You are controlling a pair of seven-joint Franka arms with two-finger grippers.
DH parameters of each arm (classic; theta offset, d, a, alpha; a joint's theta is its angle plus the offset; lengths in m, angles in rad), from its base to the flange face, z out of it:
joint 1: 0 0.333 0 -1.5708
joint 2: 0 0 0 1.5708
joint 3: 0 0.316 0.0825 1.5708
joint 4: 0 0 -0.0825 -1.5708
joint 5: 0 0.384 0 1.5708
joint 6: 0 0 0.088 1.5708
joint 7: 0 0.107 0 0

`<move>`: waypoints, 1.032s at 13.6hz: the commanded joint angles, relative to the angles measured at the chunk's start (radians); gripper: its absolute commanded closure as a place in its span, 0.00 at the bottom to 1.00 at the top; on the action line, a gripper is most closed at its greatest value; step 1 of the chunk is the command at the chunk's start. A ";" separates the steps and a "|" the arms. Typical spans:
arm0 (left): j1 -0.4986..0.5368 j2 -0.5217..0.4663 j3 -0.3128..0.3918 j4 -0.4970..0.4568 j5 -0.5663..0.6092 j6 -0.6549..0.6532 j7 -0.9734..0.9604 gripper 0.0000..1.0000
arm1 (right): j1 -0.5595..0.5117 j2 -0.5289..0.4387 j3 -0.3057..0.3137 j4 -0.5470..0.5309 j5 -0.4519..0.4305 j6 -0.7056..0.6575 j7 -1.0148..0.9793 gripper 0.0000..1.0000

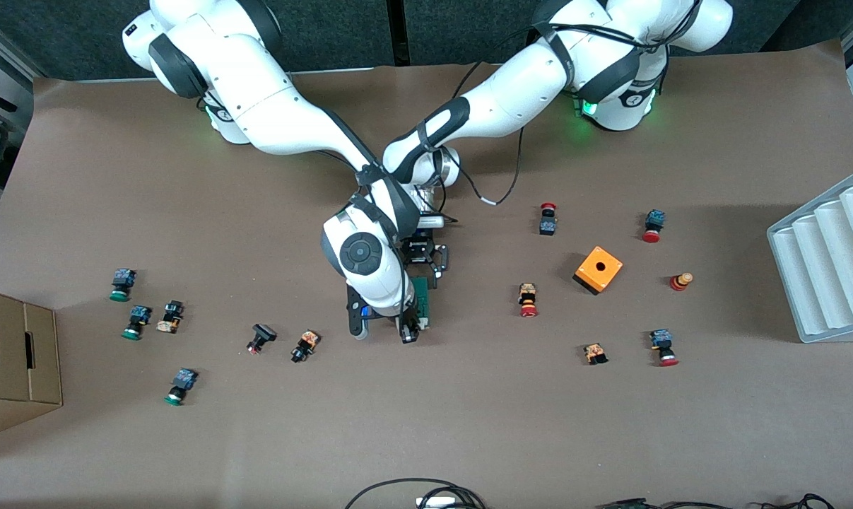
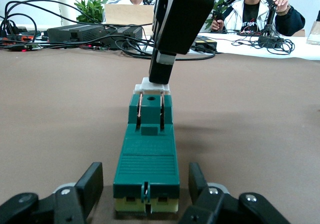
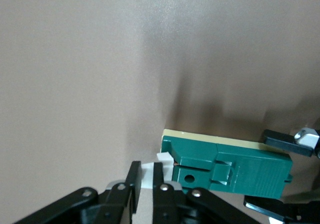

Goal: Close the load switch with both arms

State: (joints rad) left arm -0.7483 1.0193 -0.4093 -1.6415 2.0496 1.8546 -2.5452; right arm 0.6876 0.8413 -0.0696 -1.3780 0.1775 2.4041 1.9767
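**A:** Table (image 1: pixel 186 438) first: where did the switch (image 1: pixel 421 300) lie on it?

**B:** Near the middle, under both wrists, among scattered buttons. Its long axis ran toward and away from the front camera, with the white slider (image 2: pixel 152 88) at the end nearer that camera.

**A:** And the arms?

**B:** Left arm (image 1: pixel 511 106) reached in from its base; the left gripper (image 2: pixel 145 191) sat at the switch's other end, fingers (image 2: pixel 90 184) clamped on the green body, one on each long side. Right arm (image 1: pixel 271 120) crossed over it, and the right gripper (image 3: pixel 144 186) stood at the slider end.

**A:** Gripping it?

**B:** Nearly closed, jaws close together (only a slim gap between them in the right wrist view), tips at the slider; whether they pinched it or just pressed on it, I couldn't tell.

**A:** So the coming move?

**B:** My guess: the slider is already pushed in, so the right gripper lets go and withdraws, and the left gripper opens.
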 commanded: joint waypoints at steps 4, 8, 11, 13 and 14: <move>-0.017 0.012 0.010 0.020 0.014 -0.015 -0.018 0.23 | -0.111 -0.105 0.068 0.030 0.022 -0.192 -0.128 0.00; -0.017 0.010 0.010 0.020 0.014 -0.015 -0.014 0.23 | -0.274 -0.312 0.148 -0.053 0.022 -0.373 -0.459 0.00; -0.016 0.007 0.010 0.022 0.012 -0.015 -0.010 0.24 | -0.408 -0.437 0.188 -0.078 0.020 -0.566 -0.794 0.00; -0.016 0.005 0.010 0.020 0.012 -0.015 -0.009 0.24 | -0.476 -0.528 0.188 -0.133 0.017 -0.643 -1.028 0.00; -0.016 0.002 0.010 0.020 0.012 -0.014 -0.006 0.24 | -0.514 -0.577 0.188 -0.168 0.016 -0.657 -1.140 0.00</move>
State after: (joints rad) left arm -0.7488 1.0192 -0.4084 -1.6386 2.0497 1.8524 -2.5452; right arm 0.2337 0.3772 0.1016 -1.4295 0.1774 1.7659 1.0187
